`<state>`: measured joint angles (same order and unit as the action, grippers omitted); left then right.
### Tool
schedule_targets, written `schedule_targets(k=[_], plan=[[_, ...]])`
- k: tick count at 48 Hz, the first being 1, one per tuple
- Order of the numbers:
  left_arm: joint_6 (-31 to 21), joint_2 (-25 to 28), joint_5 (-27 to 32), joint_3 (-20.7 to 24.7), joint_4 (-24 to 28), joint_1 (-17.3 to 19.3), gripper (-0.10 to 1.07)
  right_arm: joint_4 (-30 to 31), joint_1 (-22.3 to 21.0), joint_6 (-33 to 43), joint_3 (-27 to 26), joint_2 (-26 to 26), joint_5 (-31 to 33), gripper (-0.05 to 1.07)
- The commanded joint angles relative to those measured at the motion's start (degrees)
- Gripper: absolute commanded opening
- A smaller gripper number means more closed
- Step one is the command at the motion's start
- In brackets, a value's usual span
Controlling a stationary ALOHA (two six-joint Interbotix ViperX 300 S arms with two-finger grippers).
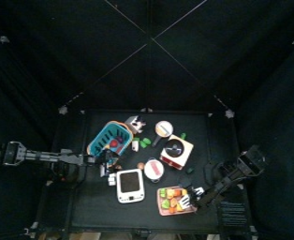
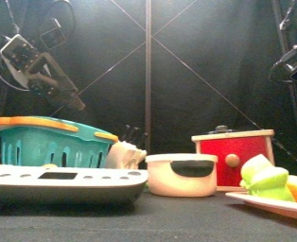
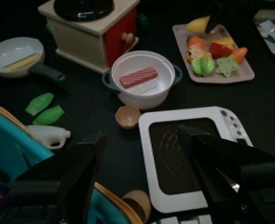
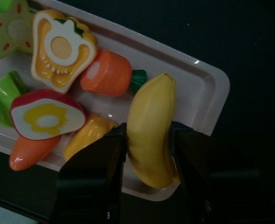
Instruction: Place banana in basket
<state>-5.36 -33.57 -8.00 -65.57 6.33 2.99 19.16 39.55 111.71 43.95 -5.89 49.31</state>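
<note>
The banana (image 4: pixel 153 122) is small and yellow and lies along the edge of the flat square fruit tray (image 4: pixel 210 83). My right gripper (image 4: pixel 151 162) is low over the tray's right side (image 1: pixel 199 192), with its jaws tight against both sides of the banana's near end. The teal basket (image 1: pixel 110 138) stands at the table's left back, also seen in the front view (image 2: pixel 50 140). My left gripper (image 3: pixel 146 171) is open and empty, hanging above the basket's edge (image 3: pixel 11 166) and the white scale (image 3: pixel 193 157). The banana is hidden in the top and front views.
The tray (image 1: pixel 177 199) also holds orange, green and red toy fruits (image 4: pixel 58 52). A white scale (image 1: pixel 129 185), a white pot (image 3: pixel 143 77), a red box with a wooden top (image 2: pixel 234 156), a small pan (image 3: pixel 17 57) and green pieces (image 3: pixel 40 107) lie between tray and basket.
</note>
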Motion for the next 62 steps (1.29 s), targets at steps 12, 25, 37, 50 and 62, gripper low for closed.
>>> schedule_targets(k=[12,25,37,50,62], plan=[[0.0,-6.8,4.0,-1.0,0.3,-3.3,0.98,7.7,-1.1,-0.1,-4.7,-5.4,-0.2,0.63],[0.0,-10.5,9.0,-2.7,0.2,-6.5,0.98,28.3,-10.9,-0.2,-8.6,-5.5,-7.9,0.64],[-0.1,-12.6,17.7,-3.3,-1.1,-8.8,0.98,42.7,-27.4,-0.2,-10.2,-4.4,-27.3,0.64],[-0.3,-18.4,18.7,-3.3,-0.5,-9.5,0.98,56.0,-41.7,-0.2,-19.9,1.5,-42.5,0.64],[0.3,-24.6,13.9,-4.2,-0.4,-9.4,0.98,59.8,-51.4,-0.2,-32.9,11.6,-52.3,0.64]])
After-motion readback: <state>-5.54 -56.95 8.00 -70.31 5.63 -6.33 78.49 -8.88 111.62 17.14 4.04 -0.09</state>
